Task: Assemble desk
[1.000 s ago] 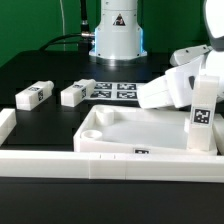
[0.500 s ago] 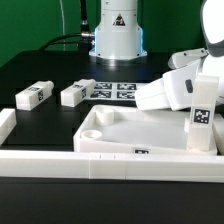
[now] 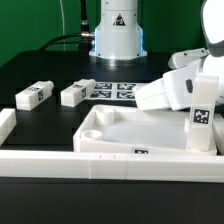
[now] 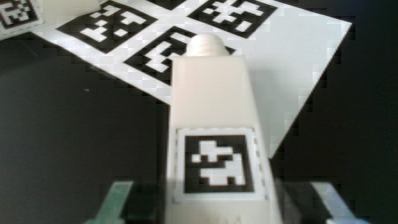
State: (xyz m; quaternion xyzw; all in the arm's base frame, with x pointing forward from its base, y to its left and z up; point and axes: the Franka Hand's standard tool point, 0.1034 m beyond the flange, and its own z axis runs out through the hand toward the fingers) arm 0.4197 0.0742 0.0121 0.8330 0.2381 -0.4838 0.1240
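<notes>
Black surface [image 3: 50, 75] carries the white desk top [image 3: 130, 128], which lies exactly as a second ago. One leg [image 3: 201, 115] is upright on its near right corner at the exterior view's right, and another, lying by the marker board, is flanked by the claw [image 4: 221, 205]; whether the fingers have clamped it, I cannot tell. Likely the grasp is forming.

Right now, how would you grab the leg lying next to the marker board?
Take the leg around its middle, with the jaws across its two long flat sides, coming straight down from above. It lies flat on the table. Its long sides are straight and parallel, and there looks to be bare table along both. The other two legs lie well apart.
</notes>
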